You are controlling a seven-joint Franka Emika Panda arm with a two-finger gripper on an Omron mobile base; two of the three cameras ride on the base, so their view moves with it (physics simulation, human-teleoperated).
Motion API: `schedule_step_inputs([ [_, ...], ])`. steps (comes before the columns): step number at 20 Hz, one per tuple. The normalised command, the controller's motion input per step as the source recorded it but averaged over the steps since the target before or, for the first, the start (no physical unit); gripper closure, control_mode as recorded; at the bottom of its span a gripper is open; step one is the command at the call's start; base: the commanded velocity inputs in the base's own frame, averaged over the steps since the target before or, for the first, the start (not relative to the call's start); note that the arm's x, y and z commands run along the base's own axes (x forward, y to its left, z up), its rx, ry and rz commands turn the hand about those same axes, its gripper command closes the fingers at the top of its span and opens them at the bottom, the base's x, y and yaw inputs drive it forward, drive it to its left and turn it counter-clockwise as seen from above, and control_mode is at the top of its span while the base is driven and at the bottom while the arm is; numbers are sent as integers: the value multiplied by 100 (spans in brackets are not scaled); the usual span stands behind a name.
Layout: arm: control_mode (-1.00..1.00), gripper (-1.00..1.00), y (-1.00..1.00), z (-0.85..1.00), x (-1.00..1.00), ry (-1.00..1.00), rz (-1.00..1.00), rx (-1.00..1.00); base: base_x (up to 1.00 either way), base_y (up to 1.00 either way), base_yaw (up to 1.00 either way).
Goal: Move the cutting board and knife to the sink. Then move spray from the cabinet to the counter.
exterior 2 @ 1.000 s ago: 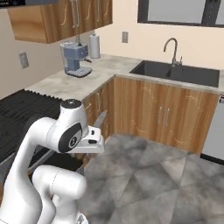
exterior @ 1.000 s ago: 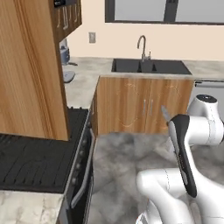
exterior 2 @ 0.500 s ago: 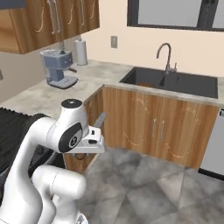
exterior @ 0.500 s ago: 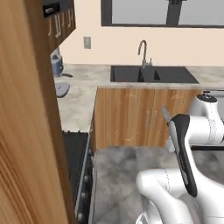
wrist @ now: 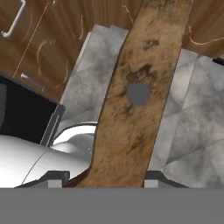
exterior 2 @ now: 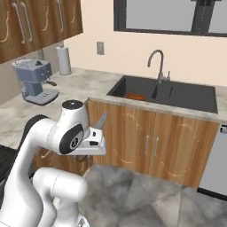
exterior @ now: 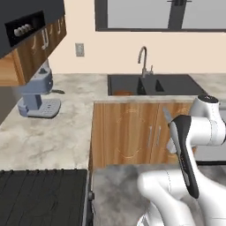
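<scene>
One knife [wrist: 139,94] fills the middle of the hand view, its brown wooden handle with a grey rivet running up from between the two dark fingertips [wrist: 58,178]; the jaws pinch the handle from either side, and the gripper [wrist: 103,180] hangs over the grey tiled floor [wrist: 192,131] in front of wooden cabinet doors [wrist: 48,39]; in the left base view the grey blade [exterior: 167,115] sticks up beside the white arm [exterior: 194,132], and in the right base view the blade [exterior 2: 100,122] points up and away from the hand toward the counter front; the sink [exterior 2: 186,95], a dark basin under a curved silver faucet [exterior 2: 158,64], lies ahead in the marbled counter [exterior 2: 80,86]; a reddish-brown cutting board [exterior 2: 135,96] rests inside the basin at its near left corner, seen also from the left base view [exterior: 123,93]; a grey coffee machine [exterior 2: 36,80] stands on the counter to the left, with a roll of paper towel [exterior 2: 64,60] behind it by the wall; wooden wall cabinets [exterior 2: 40,22] with silver bar handles hang above; a black stovetop [exterior: 42,196] lies at lower left in the left base view.
</scene>
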Motion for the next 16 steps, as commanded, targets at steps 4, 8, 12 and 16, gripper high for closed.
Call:
schedule_step_inputs([
  [4,100,100,0,0,0,0,0,0,89,8,-8],
  [8,100,100,0,0,0,0,0,0,90,9,0],
  [12,100,100,0,0,0,0,0,0,86,7,0],
  [16,100,100,0,0,0,0,0,0,85,9,0],
])
